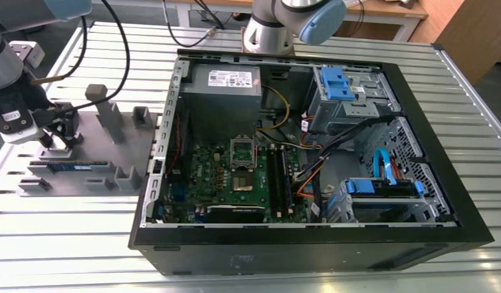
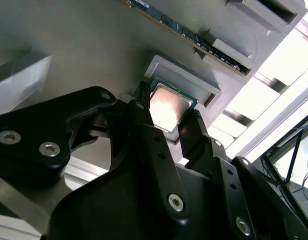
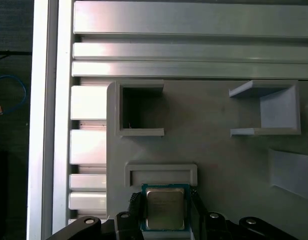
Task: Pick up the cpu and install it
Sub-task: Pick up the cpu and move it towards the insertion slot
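The cpu (image 3: 165,209), a small square chip with a silvery top and a green rim, lies at a shallow recess of the grey fixture plate (image 3: 219,145). In both wrist views my gripper (image 3: 165,212) has its two black fingers (image 3: 135,207) pressed against the chip's opposite edges. The chip (image 2: 169,104) sits between those fingers (image 2: 143,117) in the second wrist view too. In the exterior view the gripper (image 1: 59,141) stands over the plate (image 1: 96,140) at the view's left. The open computer case (image 1: 308,159) holds the motherboard with its socket (image 1: 242,182).
A long blue-green memory stick (image 1: 71,165) lies on the fixture plate beside the gripper, also in the second wrist view (image 2: 194,37). Grey upright posts (image 1: 104,113) rise from the plate. A second robot base (image 1: 271,30) stands behind the case. Slatted aluminium table (image 1: 63,244) lies all around.
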`<action>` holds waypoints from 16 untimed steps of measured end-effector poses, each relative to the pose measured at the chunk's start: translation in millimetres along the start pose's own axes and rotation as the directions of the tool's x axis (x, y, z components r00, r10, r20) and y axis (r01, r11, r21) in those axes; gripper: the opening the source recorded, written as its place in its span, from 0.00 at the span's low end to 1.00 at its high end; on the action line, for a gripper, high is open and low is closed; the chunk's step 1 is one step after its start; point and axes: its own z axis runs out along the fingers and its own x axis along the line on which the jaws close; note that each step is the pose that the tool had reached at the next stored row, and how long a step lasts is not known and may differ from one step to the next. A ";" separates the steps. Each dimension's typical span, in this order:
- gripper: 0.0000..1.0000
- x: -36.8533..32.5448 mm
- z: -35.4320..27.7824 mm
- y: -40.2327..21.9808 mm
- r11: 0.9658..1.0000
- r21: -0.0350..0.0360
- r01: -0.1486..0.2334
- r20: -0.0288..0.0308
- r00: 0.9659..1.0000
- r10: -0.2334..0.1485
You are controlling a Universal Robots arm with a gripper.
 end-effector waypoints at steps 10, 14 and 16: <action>0.47 0.3 2.8 -0.1 1.000 0.000 0.000 0.000 1.000 0.000; 0.47 0.4 3.5 -0.1 1.000 0.000 0.000 0.000 1.000 0.000; 0.47 0.4 3.5 -0.1 1.000 0.000 0.000 0.000 1.000 0.000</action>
